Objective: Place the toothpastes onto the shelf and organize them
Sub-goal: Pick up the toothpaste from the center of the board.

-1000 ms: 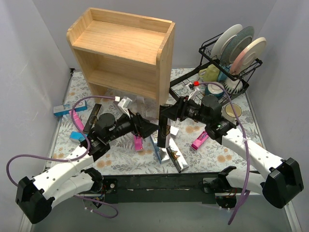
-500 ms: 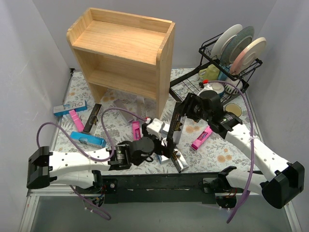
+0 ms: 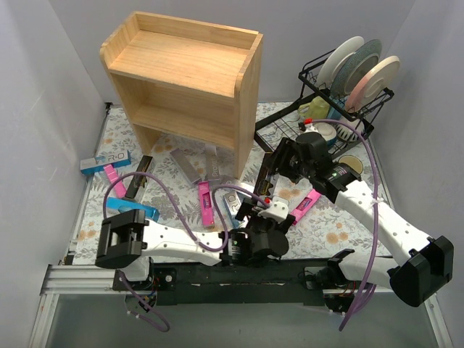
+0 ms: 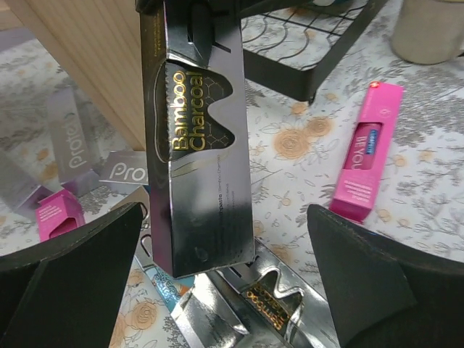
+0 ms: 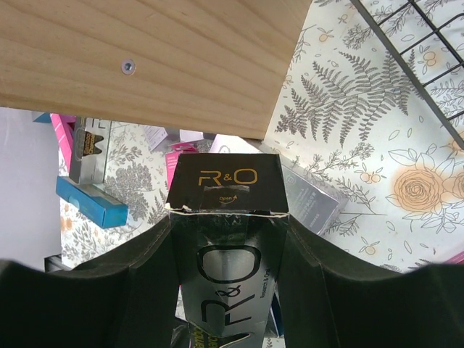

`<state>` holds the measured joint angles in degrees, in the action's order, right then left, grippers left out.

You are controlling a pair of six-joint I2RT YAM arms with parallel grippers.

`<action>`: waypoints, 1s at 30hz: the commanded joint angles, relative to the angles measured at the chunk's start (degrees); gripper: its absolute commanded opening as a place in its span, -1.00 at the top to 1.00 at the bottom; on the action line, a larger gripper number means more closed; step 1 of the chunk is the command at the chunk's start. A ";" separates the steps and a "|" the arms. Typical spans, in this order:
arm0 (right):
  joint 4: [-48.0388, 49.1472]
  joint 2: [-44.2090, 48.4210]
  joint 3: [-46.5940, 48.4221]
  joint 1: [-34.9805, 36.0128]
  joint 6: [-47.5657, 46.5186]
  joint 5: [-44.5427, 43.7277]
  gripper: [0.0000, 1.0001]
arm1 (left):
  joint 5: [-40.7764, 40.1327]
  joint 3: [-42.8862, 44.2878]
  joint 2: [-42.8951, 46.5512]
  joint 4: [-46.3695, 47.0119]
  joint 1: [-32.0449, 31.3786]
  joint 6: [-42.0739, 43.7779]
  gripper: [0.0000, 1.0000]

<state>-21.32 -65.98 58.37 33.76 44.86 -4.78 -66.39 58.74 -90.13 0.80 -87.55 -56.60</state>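
Note:
My right gripper (image 3: 274, 172) is shut on a black "Bamboo Charcoal" R&O toothpaste box (image 3: 265, 194) and holds it tilted above the table, just right of the wooden shelf (image 3: 185, 72). In the right wrist view the box (image 5: 228, 217) sits between the fingers of that gripper (image 5: 228, 254). My left gripper (image 3: 255, 214) is open and empty just below the box. In the left wrist view the box (image 4: 196, 138) hangs above the wide-open gripper (image 4: 225, 290). A second charcoal box (image 4: 268, 304) lies under it. The shelf holds nothing that I can see.
Loose boxes lie on the floral mat: pink ones (image 3: 301, 210) (image 3: 206, 201), blue ones (image 3: 130, 209) (image 3: 105, 161), a black one (image 3: 139, 177) and silver ones (image 3: 187, 165). A dish rack (image 3: 348, 94) with plates stands back right, with a mug (image 3: 349, 167) in front of it.
My left arm has swung right along the table's front, and its open gripper now sits under the held box. My right gripper has moved slightly right with the box.

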 commanded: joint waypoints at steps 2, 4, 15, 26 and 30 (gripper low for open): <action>1.90 0.32 3.51 -0.18 1.72 1.17 0.41 | -12.09 5.85 -6.28 -0.45 -0.25 3.60 -0.96; 2.51 0.50 2.98 -0.10 1.90 1.35 0.42 | -14.28 7.43 -8.82 -2.46 -0.34 5.00 -0.96; 5.24 1.11 0.96 -0.10 2.86 3.55 0.42 | -20.88 12.36 -16.83 -13.01 0.97 -0.88 -0.66; 6.73 1.20 -0.01 -0.10 3.74 4.34 0.42 | -22.82 32.73 -30.00 -71.13 3.26 -49.07 -0.61; 6.38 0.85 0.52 -0.18 3.66 6.09 0.41 | -23.26 37.68 -34.85 -80.08 3.61 -55.20 -0.64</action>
<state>-20.08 -66.37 58.19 33.34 45.25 -2.81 -85.14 92.88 -122.69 -60.45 -84.14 -95.29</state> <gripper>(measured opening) 0.553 0.814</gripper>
